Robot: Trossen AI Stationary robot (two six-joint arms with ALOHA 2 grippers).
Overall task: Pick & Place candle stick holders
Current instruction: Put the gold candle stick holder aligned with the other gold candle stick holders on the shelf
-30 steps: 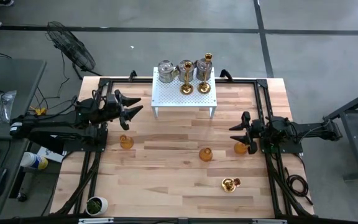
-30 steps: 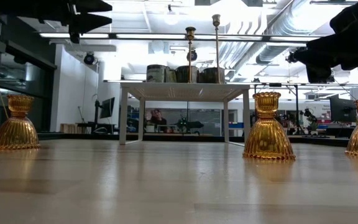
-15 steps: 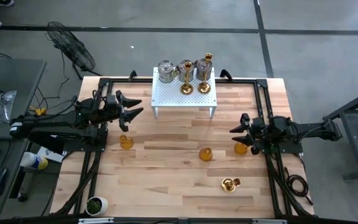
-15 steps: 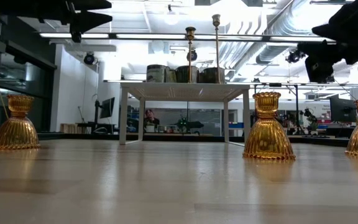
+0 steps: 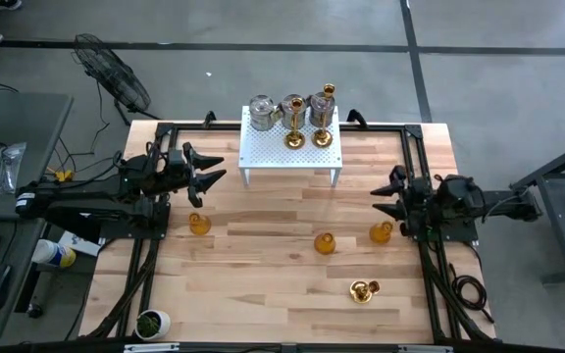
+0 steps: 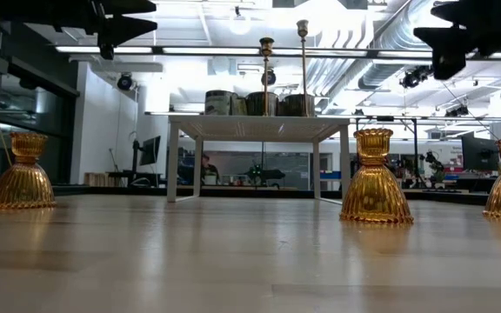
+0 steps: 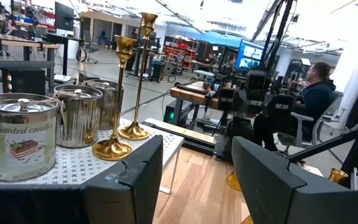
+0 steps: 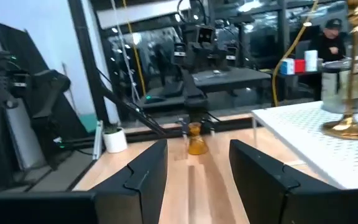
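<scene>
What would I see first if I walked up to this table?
Probably the white perforated metal stand at the table's far edge, carrying silver tin candles and two shiny gold stemmed candlesticks. Next, squat amber-orange glass holders dotted over the wooden table, with both dark arms' end effectors, left and right, open above.

Two dark arms, black angular gripper fingers (image 7: 135, 180), black cabling

Overhead, table-level and two facing wrist views, all sharing the white stand (image 5: 290, 147).

Light wooden table (image 5: 263, 294), white perforated stand (image 5: 291, 154), three amber holders (image 5: 199, 225), upright gold holder (image 5: 363, 289), potted plant (image 5: 151, 322)
</scene>
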